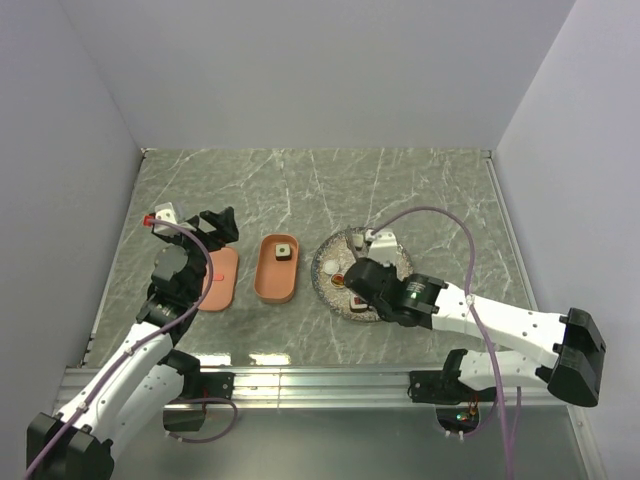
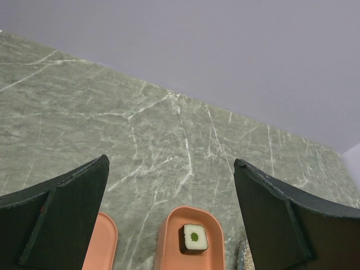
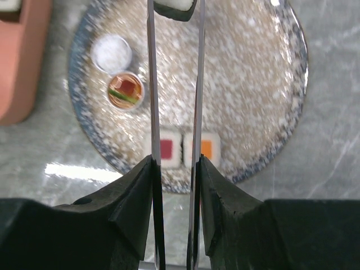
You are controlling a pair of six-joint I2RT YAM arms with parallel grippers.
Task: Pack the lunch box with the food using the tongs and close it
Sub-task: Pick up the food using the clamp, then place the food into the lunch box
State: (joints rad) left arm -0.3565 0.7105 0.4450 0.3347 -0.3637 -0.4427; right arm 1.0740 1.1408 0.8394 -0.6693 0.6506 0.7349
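The tongs [image 3: 152,84], clamped in my right claw [image 3: 174,169] above the speckled plate [image 3: 270,112], carry a food piece [image 3: 175,8] between their tips; the lunch box [image 1: 277,268] lies on the surface [image 1: 430,200] left of the plate, one piece inside, with my left claw [image 2: 170,163] spread wide near the lid [image 1: 220,279].

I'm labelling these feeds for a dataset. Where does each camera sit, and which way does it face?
Top external: high behind the bases, looking down on the table; left arm and right arm both show.
Left wrist: on the left gripper, looking low across the table toward the back wall; its open fingers frame the view.
Right wrist: on the right gripper, looking down at the plate; its fingers pinch the tongs.
Shared: top and left wrist both show the lunch box holding one piece of food.
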